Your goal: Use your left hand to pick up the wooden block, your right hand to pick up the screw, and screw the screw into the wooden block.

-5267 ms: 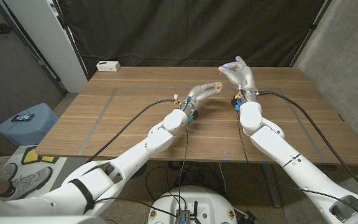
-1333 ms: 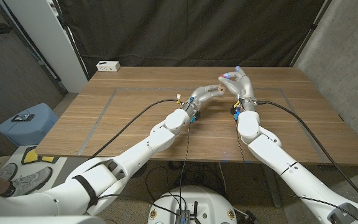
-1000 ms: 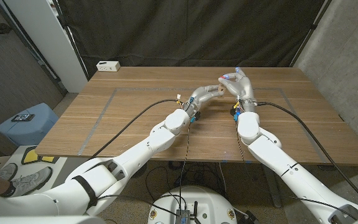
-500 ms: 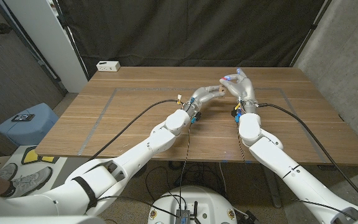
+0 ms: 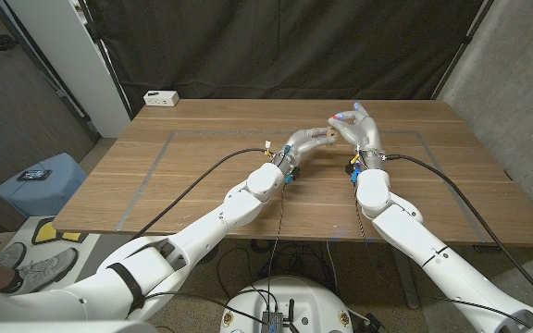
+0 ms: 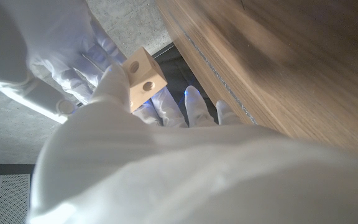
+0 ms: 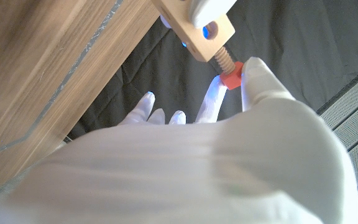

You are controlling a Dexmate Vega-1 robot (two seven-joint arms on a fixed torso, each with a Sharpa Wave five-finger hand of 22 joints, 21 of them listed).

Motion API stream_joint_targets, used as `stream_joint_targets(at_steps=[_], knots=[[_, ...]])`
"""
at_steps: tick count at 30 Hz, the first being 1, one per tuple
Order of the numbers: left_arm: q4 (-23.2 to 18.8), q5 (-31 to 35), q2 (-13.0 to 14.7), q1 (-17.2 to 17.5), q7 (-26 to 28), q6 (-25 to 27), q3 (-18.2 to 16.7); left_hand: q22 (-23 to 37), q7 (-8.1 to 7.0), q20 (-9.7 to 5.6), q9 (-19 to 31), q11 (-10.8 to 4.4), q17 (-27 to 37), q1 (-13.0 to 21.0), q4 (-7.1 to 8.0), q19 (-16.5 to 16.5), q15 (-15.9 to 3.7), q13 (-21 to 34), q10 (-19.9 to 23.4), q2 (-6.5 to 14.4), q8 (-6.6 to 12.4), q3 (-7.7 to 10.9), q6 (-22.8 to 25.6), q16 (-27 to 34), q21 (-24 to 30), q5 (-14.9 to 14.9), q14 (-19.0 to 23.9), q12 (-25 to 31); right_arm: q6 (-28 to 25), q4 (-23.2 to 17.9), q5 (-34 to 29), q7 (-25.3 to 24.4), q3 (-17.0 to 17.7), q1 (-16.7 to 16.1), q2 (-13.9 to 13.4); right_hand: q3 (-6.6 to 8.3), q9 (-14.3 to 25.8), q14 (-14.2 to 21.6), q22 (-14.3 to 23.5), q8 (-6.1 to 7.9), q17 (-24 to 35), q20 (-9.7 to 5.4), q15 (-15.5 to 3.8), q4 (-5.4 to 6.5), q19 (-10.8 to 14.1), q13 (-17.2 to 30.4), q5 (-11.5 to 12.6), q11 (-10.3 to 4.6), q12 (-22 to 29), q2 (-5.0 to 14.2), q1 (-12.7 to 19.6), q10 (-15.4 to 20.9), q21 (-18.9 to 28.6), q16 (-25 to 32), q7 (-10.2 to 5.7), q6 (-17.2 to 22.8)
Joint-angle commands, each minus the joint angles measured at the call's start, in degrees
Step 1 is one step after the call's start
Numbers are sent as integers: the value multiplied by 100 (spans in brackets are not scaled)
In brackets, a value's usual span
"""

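Note:
My left hand (image 5: pixel 305 141) holds the pale wooden block (image 5: pixel 325 133) up above the middle of the table (image 5: pixel 192 139). The block (image 6: pixel 143 76) has round holes in its faces. My right hand (image 5: pixel 359 127) meets it from the right and pinches the screw (image 5: pixel 341 117) by its red head. In the right wrist view the screw's red head (image 7: pixel 232 80) sits between my fingertips (image 7: pixel 254 73), and its threaded wooden shaft (image 7: pixel 222 63) enters a hole in the block (image 7: pixel 196 30). A left fingertip (image 7: pixel 207 7) presses on that block.
A small white box (image 5: pixel 161 97) lies at the table's back left corner. Tape lines (image 5: pixel 155 162) mark a rectangle on the tabletop. A blue stool (image 5: pixel 40 182) with a phone on it stands left of the table. A black curtain hangs behind.
Since 5.3 s ago my right hand has come down and towards the left hand, bringing the screw to the block. Over the last second both hands have barely moved.

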Motion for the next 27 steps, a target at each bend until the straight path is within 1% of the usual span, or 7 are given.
stream_joint_targets(at_steps=[1, 9, 18, 27], knots=[[-15, 12, -9, 3, 7, 2, 10, 12, -4, -6, 15, 2, 17, -47, 1, 20, -345, 10, 48, -5, 36, -2, 66, 32, 43, 0, 42, 39, 15, -8, 23, 11, 14, -22, -12, 38, 12, 22, 13, 22, 10, -34, -25, -4, 40, 17, 24, -29, -29, 19, 55, 49, -15, -16, 54, 28], [-28, 23, -5, 5, 22, 22, 13, 12, 8, -2, 16, 3, 18, -51, 1, 17, -347, 13, 55, -4, 37, -5, 72, 32, 42, 0, 44, 37, 8, -1, 41, 22, 15, -28, -11, 33, 1, 26, 13, 27, 5, -34, -27, 7, 44, 17, 33, -7, -32, 44, 52, 45, -14, -16, 67, 20], [-4, 10, -13, -7, 13, 29, 9, 12, 0, -2, 16, 3, 17, -45, -5, 15, -347, 17, 55, -4, 33, -4, 66, 28, 41, 1, 40, 33, 22, 38, 53, 31, 8, -8, -4, 29, -2, 30, 12, 35, 0, -38, -20, 18, 49, 17, 47, -16, -32, 77, 50, 52, -12, -16, 81, 4], [89, -7, -49, -47, -19, -12, 11, 13, 13, -3, 17, 3, 18, -39, -10, 12, -346, 22, 59, -2, 34, -3, 71, 28, 39, 1, 41, 30, 12, 50, 65, 27, 6, 0, 3, 18, -8, 29, 12, 43, -5, -39, -18, 21, 50, 17, 58, -14, -35, 90, 46, 47, -13, -19, 70, -1]])
